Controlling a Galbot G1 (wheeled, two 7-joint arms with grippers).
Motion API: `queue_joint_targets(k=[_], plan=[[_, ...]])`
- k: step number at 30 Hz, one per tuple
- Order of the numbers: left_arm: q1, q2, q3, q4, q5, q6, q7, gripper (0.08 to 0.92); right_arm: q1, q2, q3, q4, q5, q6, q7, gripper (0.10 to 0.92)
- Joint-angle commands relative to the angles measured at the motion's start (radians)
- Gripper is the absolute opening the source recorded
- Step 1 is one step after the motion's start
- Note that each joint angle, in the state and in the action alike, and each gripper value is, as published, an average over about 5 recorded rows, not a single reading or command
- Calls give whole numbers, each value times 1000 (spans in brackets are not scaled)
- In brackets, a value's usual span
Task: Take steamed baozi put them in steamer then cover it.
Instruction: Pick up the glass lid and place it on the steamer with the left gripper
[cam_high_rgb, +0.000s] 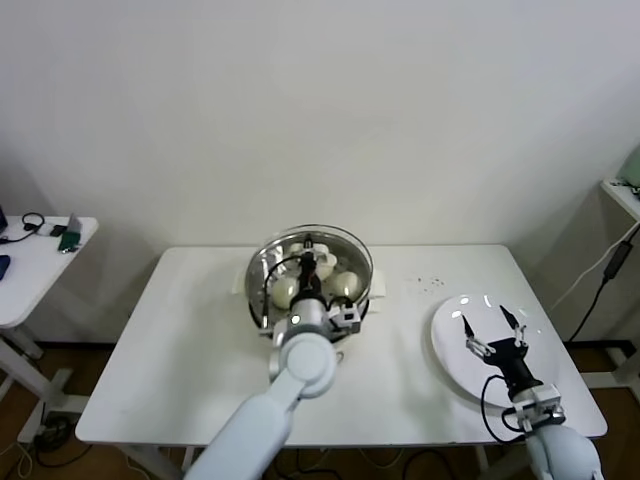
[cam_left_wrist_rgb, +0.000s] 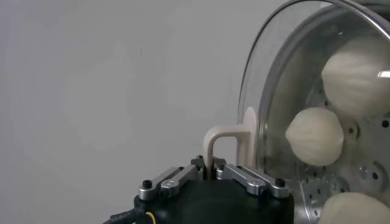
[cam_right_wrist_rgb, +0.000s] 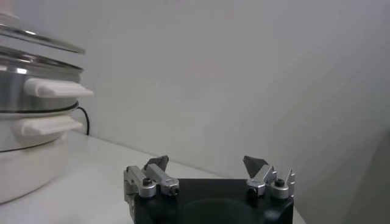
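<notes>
We see the left end effector above the steamer, which stands at the back middle of the white bench. Its two fingers are pressed together on the white handle of the cover. In the left wrist view the handle rises between the metal fingertips, so we say it is clamped on the cover. The glass cover sits over the steel pot, and in the right wrist view its rim appears a little above the rim of the pot, tilted; whether it touches all around we cannot tell.

The steamed baozi are inside the steamer, on the perforated tray. In the head view we count two of them clearly, one toward the left of the arm and one toward the right, and the arm hides part of the pot. Through the glass, the left wrist view shows three buns lying near each other on the tray.

The right end effector is over the white plate at the right side of the bench, well apart from the steamer. Its fingers stand wide apart and hold nothing.

A small side table stands at the far left with some small objects on it.
</notes>
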Motion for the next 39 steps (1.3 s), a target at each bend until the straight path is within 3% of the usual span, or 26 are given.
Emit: queue_joint_targets(k=[1, 39], plan=[[-3, -27, -4, 48, 11, 49, 4, 158, -1, 3, 6, -2, -2, 2, -1, 823], [14, -26, -13, 76, 6, 49, -32, 158, -12, 27, 31, -12, -6, 16, -33, 823]])
